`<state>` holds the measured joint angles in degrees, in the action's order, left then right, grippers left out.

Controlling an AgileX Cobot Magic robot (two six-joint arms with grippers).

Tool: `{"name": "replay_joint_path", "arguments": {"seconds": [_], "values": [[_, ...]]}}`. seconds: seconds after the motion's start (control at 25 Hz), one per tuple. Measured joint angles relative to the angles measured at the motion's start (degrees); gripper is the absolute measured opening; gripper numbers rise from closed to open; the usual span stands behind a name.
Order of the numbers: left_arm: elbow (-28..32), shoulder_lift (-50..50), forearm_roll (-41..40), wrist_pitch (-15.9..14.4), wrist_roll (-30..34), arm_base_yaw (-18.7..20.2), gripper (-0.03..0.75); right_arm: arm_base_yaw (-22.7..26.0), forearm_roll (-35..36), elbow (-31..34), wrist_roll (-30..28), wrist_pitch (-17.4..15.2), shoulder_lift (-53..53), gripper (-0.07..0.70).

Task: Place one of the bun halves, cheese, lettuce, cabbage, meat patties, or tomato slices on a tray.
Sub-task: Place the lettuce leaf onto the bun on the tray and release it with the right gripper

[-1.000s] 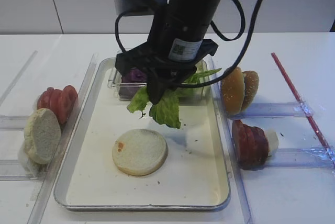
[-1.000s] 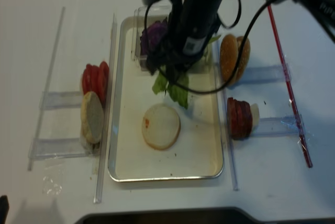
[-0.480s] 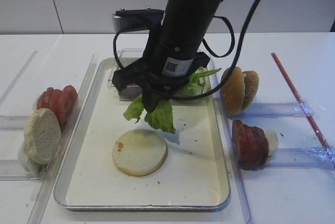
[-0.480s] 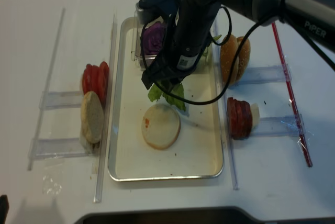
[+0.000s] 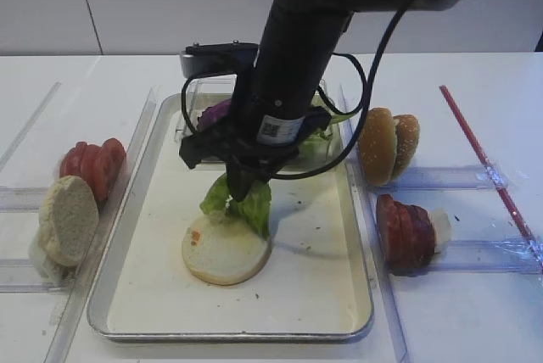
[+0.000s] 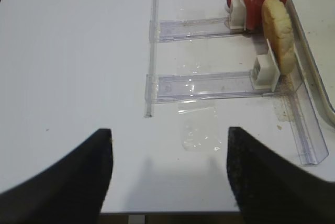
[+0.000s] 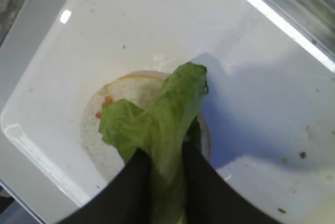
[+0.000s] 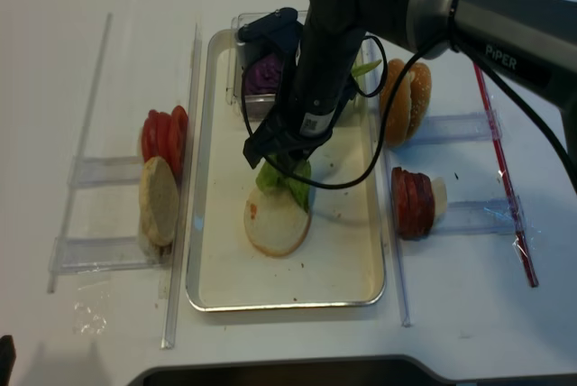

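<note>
Hanging from the right end effector (image 5: 240,183), the lettuce leaf (image 5: 240,203) is pinched between its dark fingers (image 7: 131,182), its lower frills touching the pale bun half (image 5: 225,251) lying flat on the tray (image 5: 127,236). The left end effector (image 6: 168,169) is spread wide over the white desk (image 6: 73,77), holding nothing.

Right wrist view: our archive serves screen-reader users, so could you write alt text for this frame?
Seen from above, the right hand pinches a green lettuce leaf between its dark fingers, the leaf hanging over a pale bun half lying on the cream-bottomed tray. Small crumbs dot the tray floor.
</note>
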<state>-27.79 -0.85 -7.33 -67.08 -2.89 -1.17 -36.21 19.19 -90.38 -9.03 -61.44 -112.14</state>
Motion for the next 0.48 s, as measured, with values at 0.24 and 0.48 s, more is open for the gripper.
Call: {"name": "replay_joint_path", "arguments": {"seconds": [0.24, 0.48], "values": [[0.0, 0.0, 0.0, 0.0, 0.0, 0.0, 0.469, 0.0, 2.2, 0.0, -0.9, -0.7, 0.0, 0.182], [0.0, 0.0, 0.0, 0.0, 0.0, 0.0, 0.469, 0.0, 2.6, 0.0, -1.0, -1.9, -0.1, 0.183]]}}
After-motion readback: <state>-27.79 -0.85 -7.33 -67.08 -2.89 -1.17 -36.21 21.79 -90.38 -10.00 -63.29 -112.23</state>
